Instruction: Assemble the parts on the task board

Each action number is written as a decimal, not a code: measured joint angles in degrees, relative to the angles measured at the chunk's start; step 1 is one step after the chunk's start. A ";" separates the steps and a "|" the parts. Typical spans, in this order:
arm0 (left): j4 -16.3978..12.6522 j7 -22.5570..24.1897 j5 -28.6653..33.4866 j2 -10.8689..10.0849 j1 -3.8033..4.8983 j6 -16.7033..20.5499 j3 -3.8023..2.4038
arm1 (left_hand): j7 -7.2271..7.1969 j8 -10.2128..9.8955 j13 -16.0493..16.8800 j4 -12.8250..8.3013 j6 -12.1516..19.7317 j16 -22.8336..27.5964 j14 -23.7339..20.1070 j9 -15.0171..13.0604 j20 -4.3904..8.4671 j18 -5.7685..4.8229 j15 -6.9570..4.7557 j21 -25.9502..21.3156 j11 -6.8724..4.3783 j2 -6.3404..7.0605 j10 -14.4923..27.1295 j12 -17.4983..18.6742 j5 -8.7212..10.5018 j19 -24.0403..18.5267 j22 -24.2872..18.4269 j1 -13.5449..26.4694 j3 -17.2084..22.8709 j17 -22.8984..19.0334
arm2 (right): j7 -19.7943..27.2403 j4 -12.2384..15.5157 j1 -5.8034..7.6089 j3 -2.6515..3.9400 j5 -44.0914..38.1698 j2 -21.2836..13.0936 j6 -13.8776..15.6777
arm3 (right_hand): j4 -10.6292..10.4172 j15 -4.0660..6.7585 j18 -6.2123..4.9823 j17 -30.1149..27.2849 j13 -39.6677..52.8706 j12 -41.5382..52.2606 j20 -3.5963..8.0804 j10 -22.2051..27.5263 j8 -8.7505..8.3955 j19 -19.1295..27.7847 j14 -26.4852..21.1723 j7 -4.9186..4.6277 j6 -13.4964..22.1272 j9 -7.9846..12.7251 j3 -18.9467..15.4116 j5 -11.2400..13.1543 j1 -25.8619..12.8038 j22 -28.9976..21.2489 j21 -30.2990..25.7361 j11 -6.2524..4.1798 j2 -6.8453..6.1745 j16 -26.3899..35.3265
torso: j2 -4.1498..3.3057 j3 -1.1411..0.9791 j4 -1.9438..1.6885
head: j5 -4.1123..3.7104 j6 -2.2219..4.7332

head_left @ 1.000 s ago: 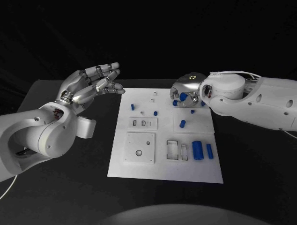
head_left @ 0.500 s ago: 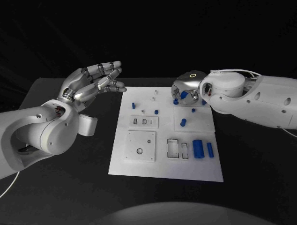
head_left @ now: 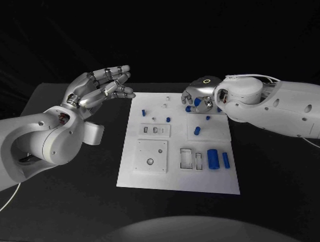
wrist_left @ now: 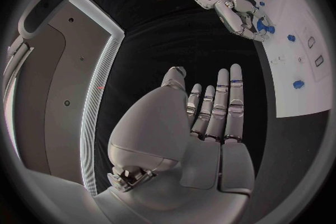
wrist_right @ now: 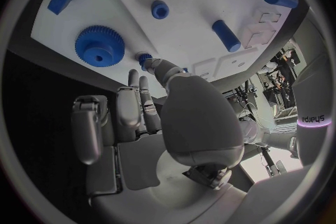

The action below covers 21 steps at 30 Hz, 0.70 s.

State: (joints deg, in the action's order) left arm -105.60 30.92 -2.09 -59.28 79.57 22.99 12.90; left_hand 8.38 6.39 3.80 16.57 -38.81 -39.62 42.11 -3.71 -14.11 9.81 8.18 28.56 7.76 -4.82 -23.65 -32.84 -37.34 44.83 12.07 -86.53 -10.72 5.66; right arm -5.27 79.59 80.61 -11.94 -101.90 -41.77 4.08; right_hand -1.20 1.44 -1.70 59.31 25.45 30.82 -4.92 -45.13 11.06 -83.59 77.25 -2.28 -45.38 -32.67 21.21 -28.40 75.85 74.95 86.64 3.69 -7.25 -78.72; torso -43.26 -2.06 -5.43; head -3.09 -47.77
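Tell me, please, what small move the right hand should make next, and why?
Probably close the fingers on the small blue peg they touch. The right hand sits over the task board, holding nothing I can see, beside the blue gear.

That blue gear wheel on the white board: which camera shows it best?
The right wrist view: the blue gear lies unobstructed, teeth and centre hole clear. In the head view the right robot hand mostly covers it. The left wrist view shows blue by that hand, too small to identify.
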 measured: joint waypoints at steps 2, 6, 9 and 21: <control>0.05 -0.10 0.00 0.03 0.00 -0.04 0.00 | 0.00 0.00 0.00 0.00 0.00 0.00 0.00 0.00 0.00 0.00 0.00 0.00 0.00 0.00 0.00 0.00 0.00 0.00 0.00 0.00 0.00 0.00 | 0.02 -0.04 -0.03 0.00 0.04 0.03 -0.08 | -0.02 -0.22 0.00 -0.30 0.00 -0.37 -0.06 0.30 -0.36 0.06 -0.22 0.04 0.04 0.25 0.26 0.49 0.00 0.00 -0.23 0.02 0.00 0.20 | 0.02 0.00 0.02 | -0.02 -0.03; 0.13 -0.34 -0.01 0.09 -0.01 -0.12 0.01 | 0.11 0.00 0.00 0.00 -0.11 0.00 0.00 0.00 0.12 0.00 0.00 0.00 0.00 0.00 0.00 0.00 0.00 -0.12 0.00 0.00 0.00 -0.05 | 0.04 -0.14 -0.07 0.00 0.12 0.11 -0.31 | -0.02 -0.50 0.00 -0.92 -0.03 -1.22 -0.36 0.96 -1.17 0.36 -0.50 0.11 0.44 0.80 0.56 1.05 -0.23 0.00 -0.34 0.21 -0.23 0.57 | 0.04 0.03 0.02 | -0.06 -0.03; 0.21 -0.50 -0.01 0.11 -0.01 -0.17 0.01 | 0.20 0.04 0.00 0.00 -0.20 0.00 -0.02 0.00 0.18 0.01 0.02 0.00 0.00 0.00 0.00 0.00 0.00 -0.22 0.00 0.00 0.00 -0.05 | 0.05 -0.17 -0.11 0.00 0.16 0.18 -0.45 | -0.07 -0.73 0.00 -1.39 -0.30 -2.41 -0.62 2.06 -1.90 0.62 -0.78 0.44 0.77 1.32 0.87 1.70 -0.54 -0.01 -0.66 0.42 -0.54 0.89 | 0.04 0.02 0.02 | -0.08 -0.04; 0.47 -1.20 -0.02 0.32 -0.01 -0.46 0.02 | 0.31 0.38 0.00 0.00 -0.93 0.00 -0.21 -0.09 0.00 0.01 0.21 -0.26 0.00 0.00 0.00 -0.23 0.00 -0.40 -0.07 0.00 0.00 -0.21 | 0.13 -0.81 -0.53 0.00 0.35 0.79 -0.91 | 0.90 0.23 0.01 -1.85 0.89 -2.13 -0.13 -1.78 3.38 1.14 -1.42 -1.38 -7.27 -2.86 0.68 -0.82 0.17 -0.01 -0.89 -1.36 0.17 1.24 | 0.09 0.02 0.00 | -0.13 -0.13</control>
State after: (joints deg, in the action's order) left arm -105.13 29.72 -2.11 -58.96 79.56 22.53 12.92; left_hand 8.69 6.77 3.80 16.57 -39.74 -39.62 41.90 -3.80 -14.11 9.82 8.39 28.30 7.76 -4.82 -23.65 -33.08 -37.34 44.42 12.00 -86.53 -10.72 5.45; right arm -5.14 78.79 80.08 -11.94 -101.55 -40.98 3.17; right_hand -0.30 1.67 -1.70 57.47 26.34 28.69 -5.05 -46.91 14.44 -82.45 75.84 -3.66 -52.65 -35.53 21.89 -29.22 76.02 74.93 85.75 2.34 -7.08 -77.48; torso -43.18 -2.04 -5.43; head -3.22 -47.90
